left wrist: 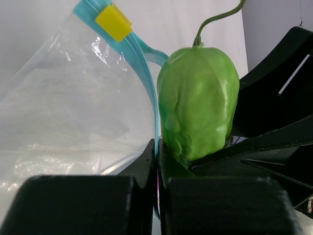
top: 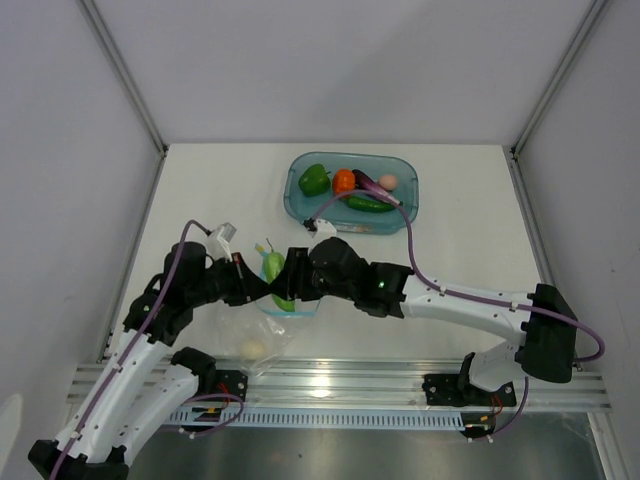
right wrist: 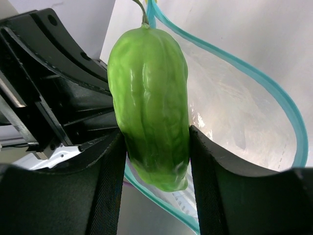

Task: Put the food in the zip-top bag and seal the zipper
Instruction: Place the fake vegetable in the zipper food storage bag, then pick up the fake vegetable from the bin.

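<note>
The left gripper [left wrist: 156, 147] is pinched fully closed on the zipper [left wrist: 142, 63], holding one lip of the zip-top bag [left wrist: 63, 107]. The yellow slider [left wrist: 113, 22] sits further along the strip, beyond its fingertips. Just right of those fingertips, close enough that it may be brushing them, is the light green long vegetable [right wrist: 149, 98]. The right gripper [top: 292, 275] clamps it near its blunt end, jaws standing apart at the vegetable's width and the stem end out past the fingers. The teal rim loops behind and under the vegetable, so it sits at the open mouth; whether it is already partly inside I cannot tell. To do this well, I judge the right hand should carry the whole vegetable past the rim before releasing. The left hand should hold its lip steady and away, lest the mouth fold shut. Both arms reach inward with elbows bent, wrists nearly meeting over the bag. Well beyond the right gripper, the teal tub [top: 405, 212] holds the green bell pepper [top: 314, 180], the orange round one [top: 343, 180] and the eggplant [top: 368, 183].
</note>
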You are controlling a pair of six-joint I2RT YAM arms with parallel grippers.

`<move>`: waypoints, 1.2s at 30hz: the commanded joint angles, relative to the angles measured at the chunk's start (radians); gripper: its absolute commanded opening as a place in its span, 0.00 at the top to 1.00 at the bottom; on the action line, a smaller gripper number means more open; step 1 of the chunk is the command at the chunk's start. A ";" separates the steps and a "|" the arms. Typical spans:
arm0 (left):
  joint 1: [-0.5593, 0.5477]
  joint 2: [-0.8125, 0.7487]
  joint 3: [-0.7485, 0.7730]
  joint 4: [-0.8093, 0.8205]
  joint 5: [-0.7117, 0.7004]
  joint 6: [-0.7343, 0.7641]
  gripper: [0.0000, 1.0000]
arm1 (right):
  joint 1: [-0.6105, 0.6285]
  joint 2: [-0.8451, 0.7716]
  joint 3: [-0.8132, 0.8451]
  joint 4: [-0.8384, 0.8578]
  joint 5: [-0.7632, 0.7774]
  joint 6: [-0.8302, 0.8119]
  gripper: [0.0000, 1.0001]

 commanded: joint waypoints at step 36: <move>0.002 -0.055 0.055 0.028 0.015 0.009 1.00 | -0.317 -0.134 0.190 -0.177 0.106 -0.369 0.09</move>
